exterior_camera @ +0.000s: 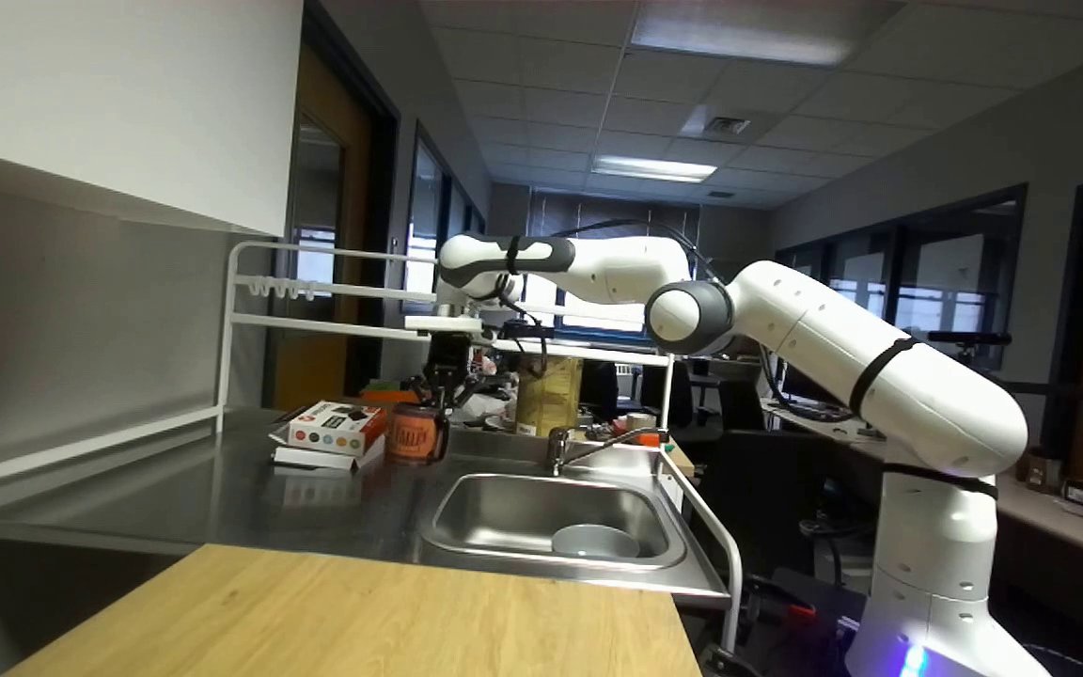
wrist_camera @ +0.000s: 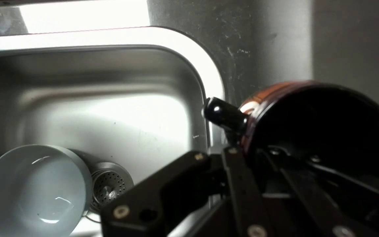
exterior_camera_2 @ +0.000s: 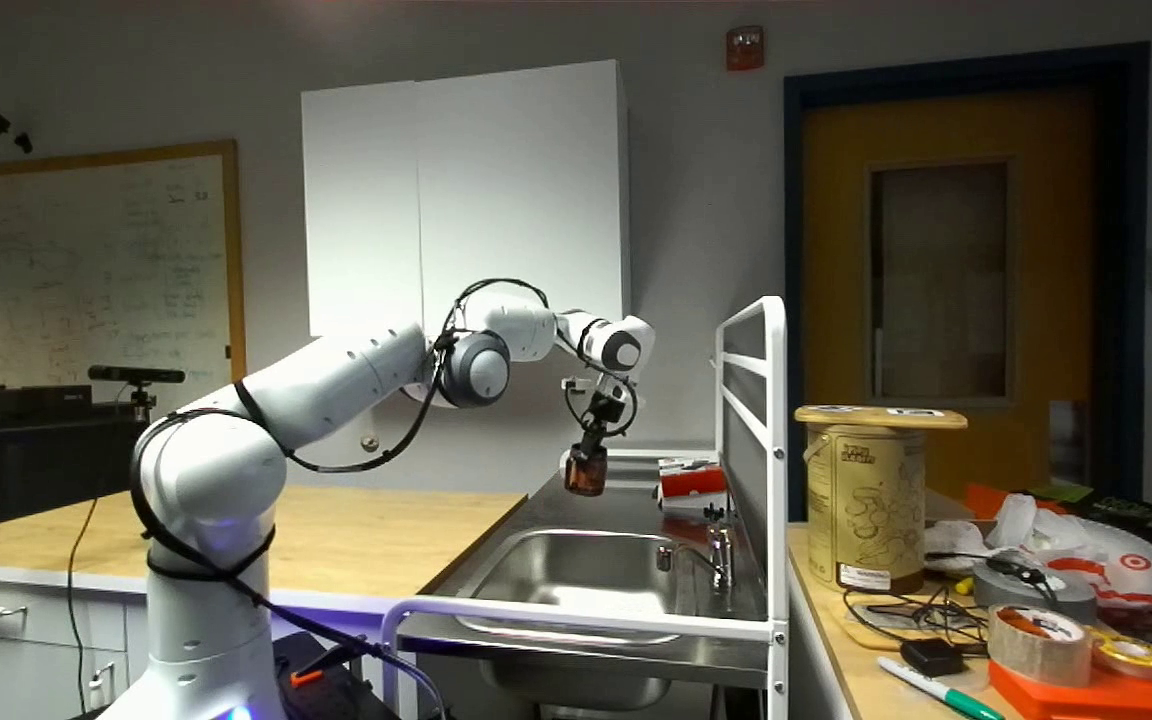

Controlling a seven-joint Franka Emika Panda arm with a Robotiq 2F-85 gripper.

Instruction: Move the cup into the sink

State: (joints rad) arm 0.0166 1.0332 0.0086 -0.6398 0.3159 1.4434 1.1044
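The cup is a reddish-brown and orange mug with a dark handle, seen in both exterior views (exterior_camera: pixel 413 434) (exterior_camera_2: pixel 586 472) and at the right of the wrist view (wrist_camera: pixel 281 90). My gripper (exterior_camera: pixel 440 402) is shut on the cup's rim wall, with one finger inside the mouth, as the wrist view (wrist_camera: pixel 243 151) suggests. The cup looks raised over the steel countertop, just beside the sink, its handle toward the basin. The sink (exterior_camera: pixel 504 515) is a steel basin, also in an exterior view (exterior_camera_2: pixel 546 570) and at the left of the wrist view (wrist_camera: pixel 110 125).
A grey bowl (exterior_camera: pixel 595 541) lies in the sink by the drain (wrist_camera: pixel 109 187). A faucet (exterior_camera: pixel 557 451) stands at the basin's back edge. A red-and-white box (exterior_camera: pixel 335 430) lies on the counter near the cup. White rack rails (exterior_camera_2: pixel 771 400) border the counter, and a wooden tabletop (exterior_camera: pixel 363 611) adjoins it.
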